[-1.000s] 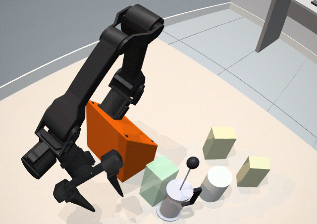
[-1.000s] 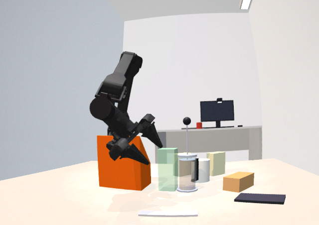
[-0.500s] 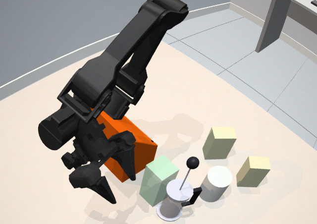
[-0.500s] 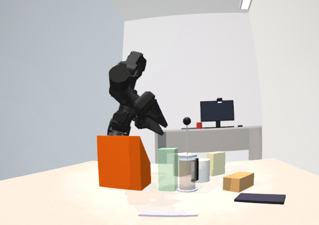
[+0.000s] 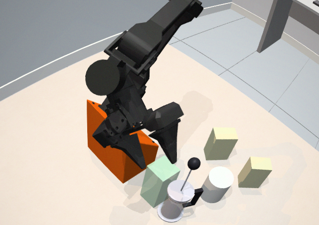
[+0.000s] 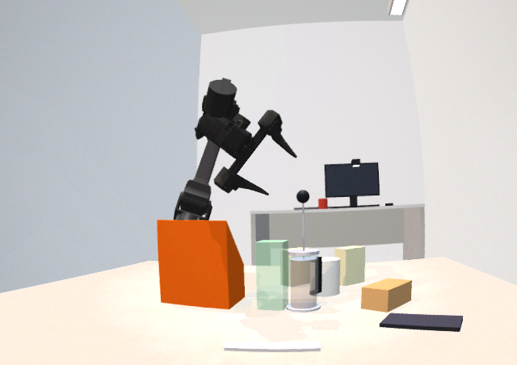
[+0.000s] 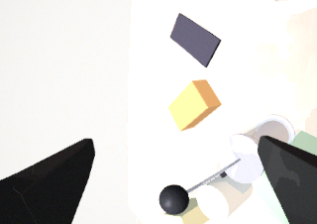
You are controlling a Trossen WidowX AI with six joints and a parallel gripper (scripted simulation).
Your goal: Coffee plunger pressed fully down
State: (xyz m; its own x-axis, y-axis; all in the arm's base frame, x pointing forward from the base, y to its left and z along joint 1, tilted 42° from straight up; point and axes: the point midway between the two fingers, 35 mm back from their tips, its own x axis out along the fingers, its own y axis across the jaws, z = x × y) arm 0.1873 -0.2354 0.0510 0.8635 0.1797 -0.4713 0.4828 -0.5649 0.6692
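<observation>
One coffee press [image 6: 303, 278], two pale yellow blocks [image 5: 221, 143] (top view), one green block [image 6: 271, 274], one white cylinder [image 5: 218, 183], one orange box [image 6: 386, 294], one dark slab [image 6: 422, 321]

Three cameras: one high, one low and off the worktop edge, one on the hand.

The top view looks steeply down on the worktop [image 5: 51, 145] from close by. The exterior view sits low and farther back, facing the far desk [image 6: 334, 215]. The wrist view looks out between the hand's [image 7: 178, 211] fingers. All three share the coffee press [image 5: 177, 199] and its black knob [image 6: 302, 195].
</observation>
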